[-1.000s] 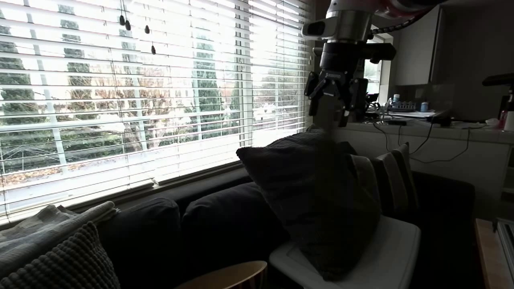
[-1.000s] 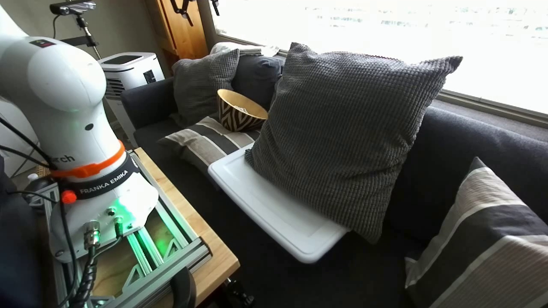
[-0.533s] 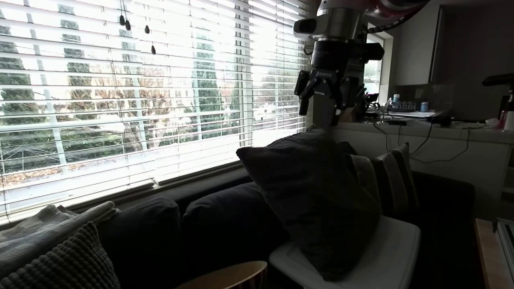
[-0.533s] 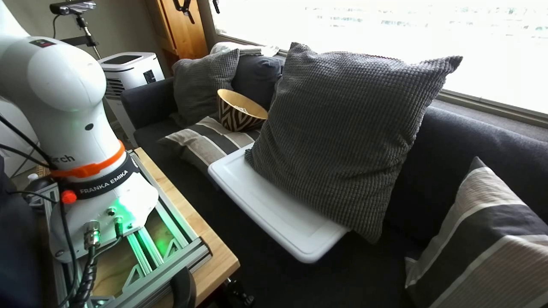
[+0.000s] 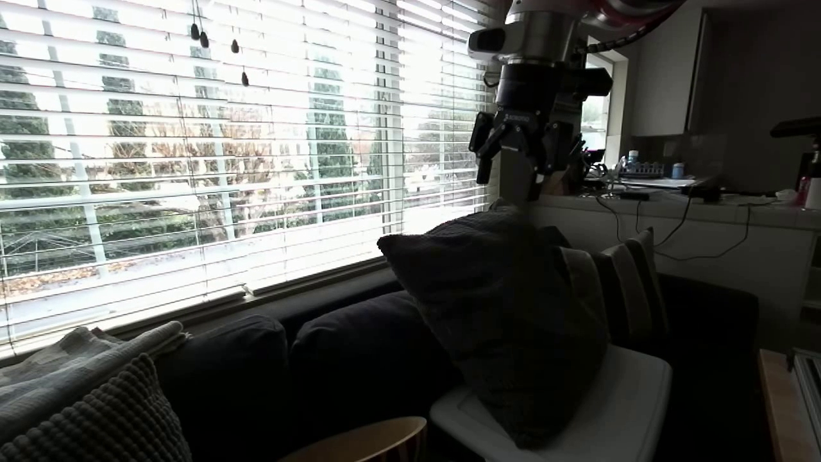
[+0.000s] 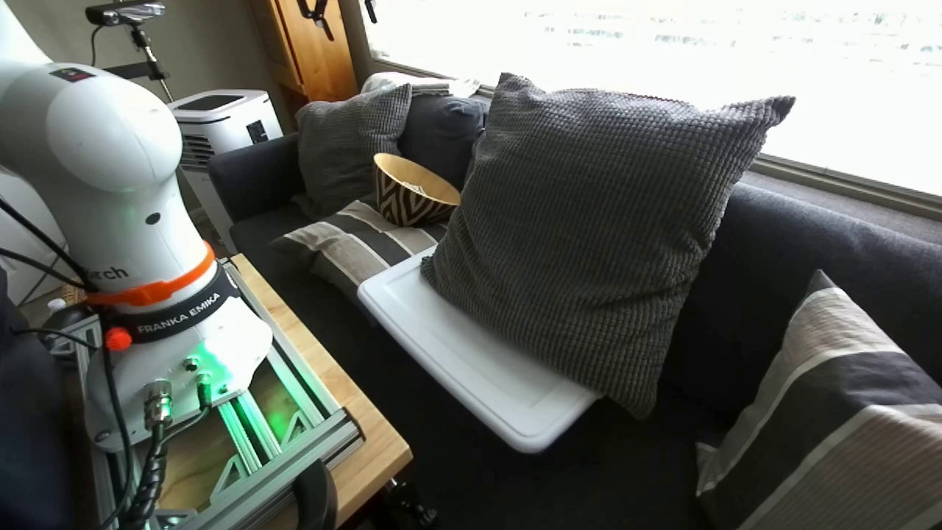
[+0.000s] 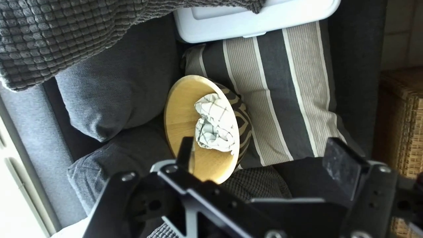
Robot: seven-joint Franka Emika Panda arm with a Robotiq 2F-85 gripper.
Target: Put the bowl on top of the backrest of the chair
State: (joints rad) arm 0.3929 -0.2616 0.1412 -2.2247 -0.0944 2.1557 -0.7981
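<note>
- hovering above the bowl (image 7: pixel 183 114), the hand (image 5: pixel 510 179) is spread, presumably to straddle one side
- the bowl leans, likely propped by the striped pillow (image 7: pixel 277 96)

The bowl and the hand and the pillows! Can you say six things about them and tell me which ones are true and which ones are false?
1. The bowl has a cloth in it. True.
2. The hand is open. True.
3. The hand is squeezing the cloth. False: it holds nothing, and the cloth lies in the bowl.
4. The bowl sits on top of the backrest. False: it is lower down, tilted, at the edge of a striped pillow.
5. The big pillow stands on the white slab. True.
6. The bowl is plain on the outside. False: it has a dark pattern there.
</note>
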